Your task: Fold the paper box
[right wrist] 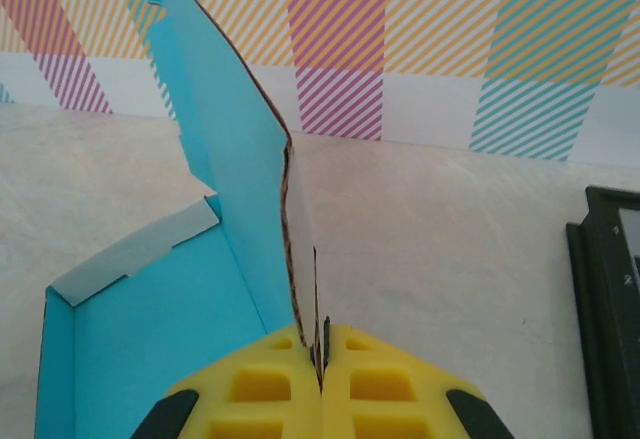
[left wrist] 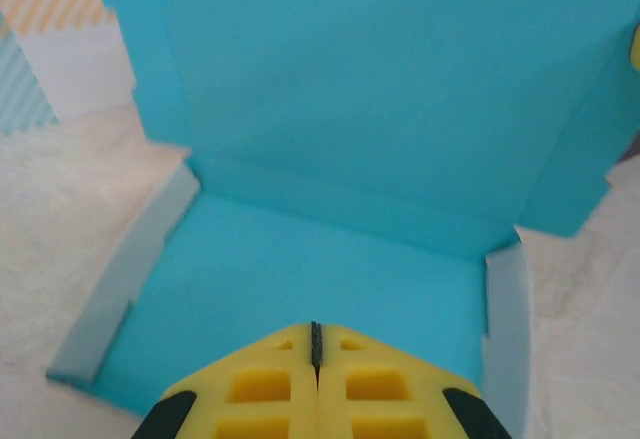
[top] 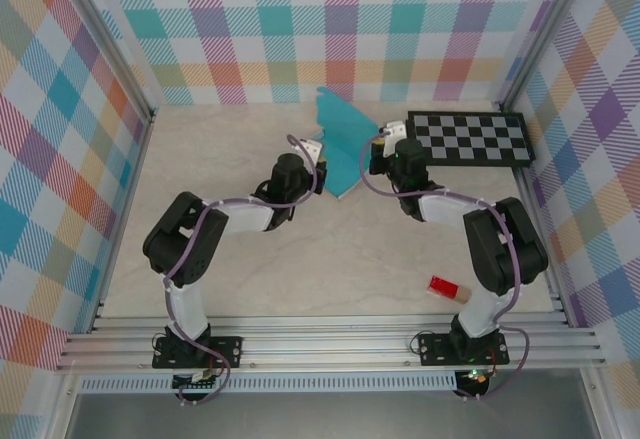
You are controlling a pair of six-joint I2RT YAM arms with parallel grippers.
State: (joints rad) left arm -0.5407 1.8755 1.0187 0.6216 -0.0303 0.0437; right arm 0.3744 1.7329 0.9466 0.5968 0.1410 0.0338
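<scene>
Right tool (right wrist: pixel 322 331) is clamped tight, yellow fingers (right wrist: pixel 385 384) pressed together on a raised wall of the paper box (right wrist: pixel 240 189). The brown cut edge of the card runs straight down into the seam between them. That wall stands upright, teal face towards the box floor, white face towards the checkerboard (top: pixel 470 139).

Left tool (left wrist: pixel 317 331) is almost closed too, with a very small gap between the fingers. Its tip sits over the near edge of the flat teal floor panel. Its seam stands upright to that flat panel, and something thin is most likely pinched, but I can't tell whether it is the card. Ahead of it a big teal panel rises from a crease, with low pale side flaps at either end of the floor.

From above, the box lies on the bench (top: pixel 300 269) just beside the checkerboard, on its left-arm side, between the two tools.

The count: one paper box, two tools, one checkerboard. One small red block (top: pixel 443 287) lies well apart from the checkerboard, towards the right arm's base.
</scene>
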